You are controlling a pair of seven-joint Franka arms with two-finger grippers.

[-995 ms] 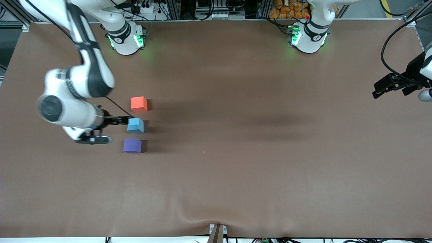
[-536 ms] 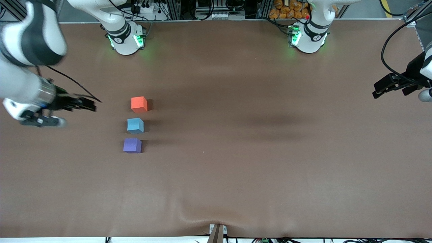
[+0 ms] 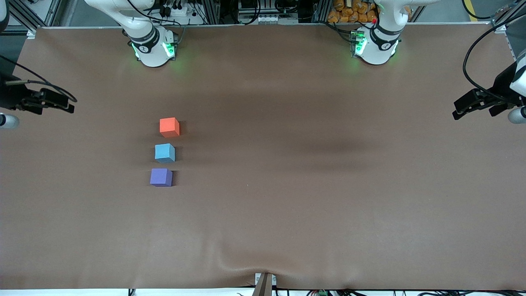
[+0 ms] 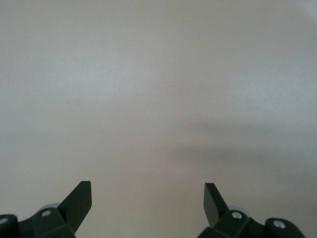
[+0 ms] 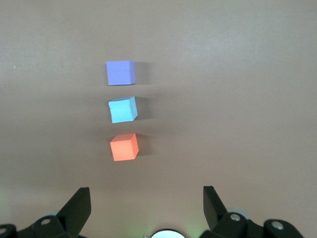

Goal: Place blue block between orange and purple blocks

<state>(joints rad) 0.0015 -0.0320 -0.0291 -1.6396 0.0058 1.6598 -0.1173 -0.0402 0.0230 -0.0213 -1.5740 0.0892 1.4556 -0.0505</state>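
White arm bases (image 3: 152, 45), green lights, black pincers, black cables

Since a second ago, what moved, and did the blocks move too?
The right gripper, open and empty, pulled away from the blue block toward the right arm's end of the table. The orange block, blue block and purple block stayed in their row. The left gripper stayed waiting, open.

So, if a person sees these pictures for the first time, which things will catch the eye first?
Three small cubes in a short line on the brown table, toward the right arm's end: the orange block farthest from the front camera, the blue block between, the purple block nearest. They are apart, not touching. The right claw and left claw hang open at the table's two ends, holding nothing.
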